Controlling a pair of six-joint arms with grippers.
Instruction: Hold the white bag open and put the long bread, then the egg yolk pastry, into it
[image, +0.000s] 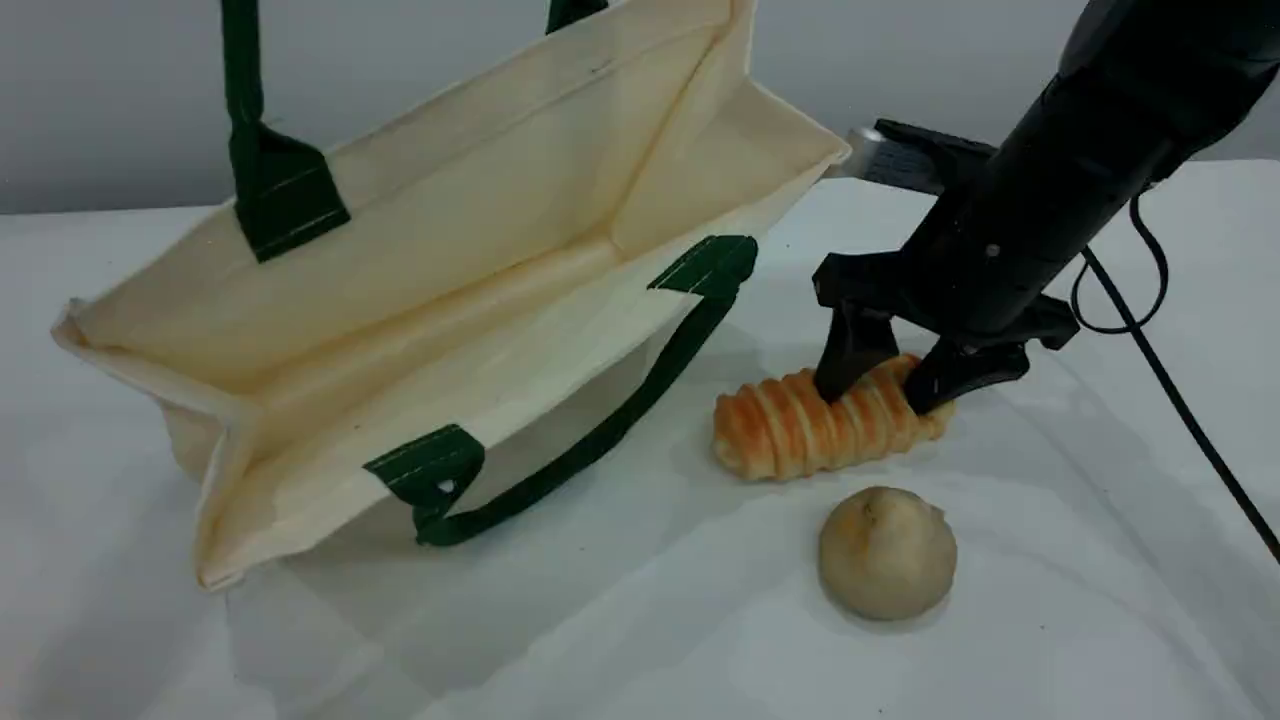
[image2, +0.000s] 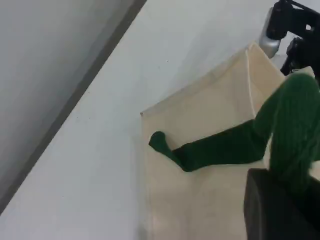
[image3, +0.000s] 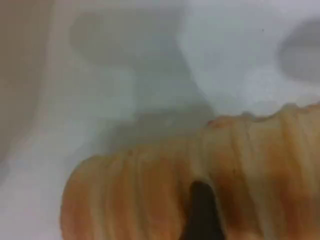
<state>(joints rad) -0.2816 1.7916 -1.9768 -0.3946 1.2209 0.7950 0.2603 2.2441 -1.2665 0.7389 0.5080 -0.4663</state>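
Right gripper (image: 900, 378), jaws wide, straddles the long bread (image: 780, 430), fingertips touching its ridged top; the loaf lies on the table (image: 1050, 620). The egg yolk pastry (image: 888, 552) sits near that hand, toward the camera. Left gripper (image2: 280, 202) clamps the upper handle (image2: 295, 120) of the white bag (image: 480, 200), whose open mouth hangs below it.

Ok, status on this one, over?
Left gripper shut on a handle of the bag, mouth open. Right gripper astride the long bread, not lifted off the table. Pastry apart, not in the way.
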